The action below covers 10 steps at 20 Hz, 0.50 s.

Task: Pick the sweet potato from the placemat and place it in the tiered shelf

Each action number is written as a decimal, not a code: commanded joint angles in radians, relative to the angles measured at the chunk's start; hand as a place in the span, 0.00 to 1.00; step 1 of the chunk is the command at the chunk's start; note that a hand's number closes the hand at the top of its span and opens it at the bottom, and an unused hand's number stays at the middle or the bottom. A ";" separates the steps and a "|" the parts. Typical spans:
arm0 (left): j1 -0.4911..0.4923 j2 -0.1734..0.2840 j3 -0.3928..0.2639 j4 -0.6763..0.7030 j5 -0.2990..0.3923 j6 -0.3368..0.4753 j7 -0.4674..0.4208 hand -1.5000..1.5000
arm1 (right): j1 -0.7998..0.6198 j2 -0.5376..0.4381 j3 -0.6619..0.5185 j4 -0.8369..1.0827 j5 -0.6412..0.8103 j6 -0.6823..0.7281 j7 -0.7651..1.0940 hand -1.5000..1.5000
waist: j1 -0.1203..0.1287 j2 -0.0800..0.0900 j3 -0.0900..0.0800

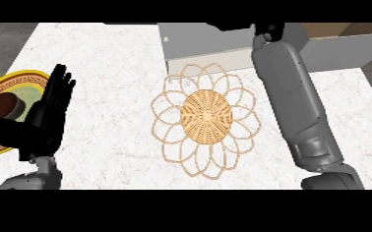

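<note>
The woven flower-shaped placemat [205, 118] lies in the middle of the counter with nothing on it. No sweet potato shows anywhere in the head view. My right forearm [291, 98] stretches up the right side to the grey tiered shelf [207, 44] at the back. Only a small black part of my right hand [270, 30] shows at the picture's upper edge, over the shelf, and anything it holds is hidden. My left hand [49, 110] rests open at the left edge, fingers up.
A round plate with a yellow and green rim [25, 81] sits at the far left, partly behind my left hand, with a dark brown round object [9, 105] on it. The shelf's grey frame [338, 54] continues to the right.
</note>
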 commanded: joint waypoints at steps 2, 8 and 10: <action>0.033 -0.018 -0.006 -0.014 -0.010 0.012 -0.010 0.50 | 0.050 -0.064 -0.011 -0.158 -0.006 0.003 0.110 0.00 | -0.013 -0.001 0.000; 0.032 -0.001 0.013 0.000 -0.013 0.007 -0.017 0.50 | 0.198 -0.173 -0.073 -0.375 -0.070 0.106 0.269 0.00 | -0.028 -0.005 0.000; -0.008 -0.010 0.008 -0.014 -0.016 0.027 0.032 0.50 | 0.249 -0.252 -0.105 -0.440 -0.122 0.196 0.263 0.00 | -0.029 -0.003 0.001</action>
